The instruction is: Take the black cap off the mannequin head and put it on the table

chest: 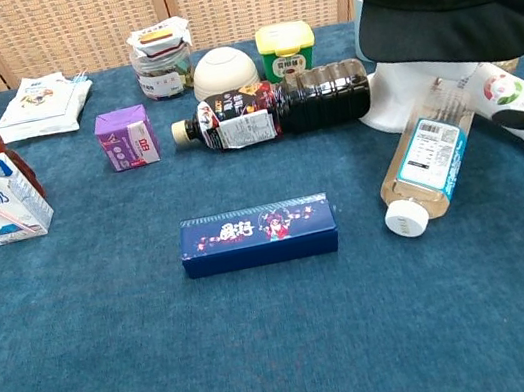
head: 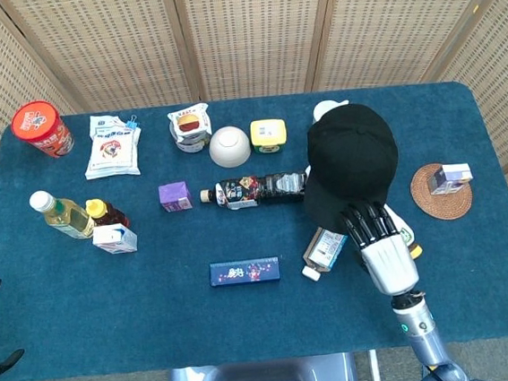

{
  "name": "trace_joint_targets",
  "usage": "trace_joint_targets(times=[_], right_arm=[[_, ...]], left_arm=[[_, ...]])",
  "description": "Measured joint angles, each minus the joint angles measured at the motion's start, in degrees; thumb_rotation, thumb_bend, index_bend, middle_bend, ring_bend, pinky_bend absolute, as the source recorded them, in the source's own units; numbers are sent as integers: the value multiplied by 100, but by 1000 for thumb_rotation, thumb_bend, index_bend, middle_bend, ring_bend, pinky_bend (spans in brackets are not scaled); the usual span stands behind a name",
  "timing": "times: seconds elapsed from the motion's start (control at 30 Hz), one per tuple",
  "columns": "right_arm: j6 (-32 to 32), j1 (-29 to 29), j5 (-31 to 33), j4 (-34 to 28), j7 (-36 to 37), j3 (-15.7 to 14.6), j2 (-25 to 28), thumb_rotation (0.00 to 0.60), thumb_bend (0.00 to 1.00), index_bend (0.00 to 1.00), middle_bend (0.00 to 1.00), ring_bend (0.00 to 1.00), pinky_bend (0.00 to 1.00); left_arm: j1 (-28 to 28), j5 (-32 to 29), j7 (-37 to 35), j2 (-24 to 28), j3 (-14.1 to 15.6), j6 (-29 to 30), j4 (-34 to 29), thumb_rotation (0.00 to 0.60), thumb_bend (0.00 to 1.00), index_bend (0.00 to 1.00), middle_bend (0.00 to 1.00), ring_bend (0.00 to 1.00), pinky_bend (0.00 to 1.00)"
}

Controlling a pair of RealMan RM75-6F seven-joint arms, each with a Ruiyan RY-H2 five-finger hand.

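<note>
Clearly legible text: 牛奶 on the white carton.

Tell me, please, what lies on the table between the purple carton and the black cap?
In the head view, a dark bottle lies on its side between the purple carton and the black cap, its neck pointing at the carton.
</note>
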Motion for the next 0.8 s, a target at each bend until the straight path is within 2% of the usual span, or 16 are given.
trace_joint_targets(times=[0.27, 0.5, 0.67, 0.8], right_arm=[[375, 328, -3, 703, 132, 163, -369, 600, 31, 244, 278, 182, 274], [612, 592, 46, 1703, 317, 200, -792, 600, 67, 265, 302, 244, 377], [717, 774, 150, 2246, 463, 205, -1042, 600, 144, 294, 325, 301, 458], [850, 870, 230, 2587, 609, 184, -1195, 600, 325, 326, 340, 337, 508]], left_arm=[[-46, -34, 103, 35, 22, -139, -90, 600, 31, 0, 0, 0, 0], [-65, -70, 119, 63, 27, -202, -124, 600, 31, 0, 0, 0, 0], [-79, -47, 132, 79, 47, -236, -139, 600, 32, 0, 0, 0, 0], [-76, -51, 138, 81, 48, -232, -150, 600, 33, 0, 0, 0, 0]])
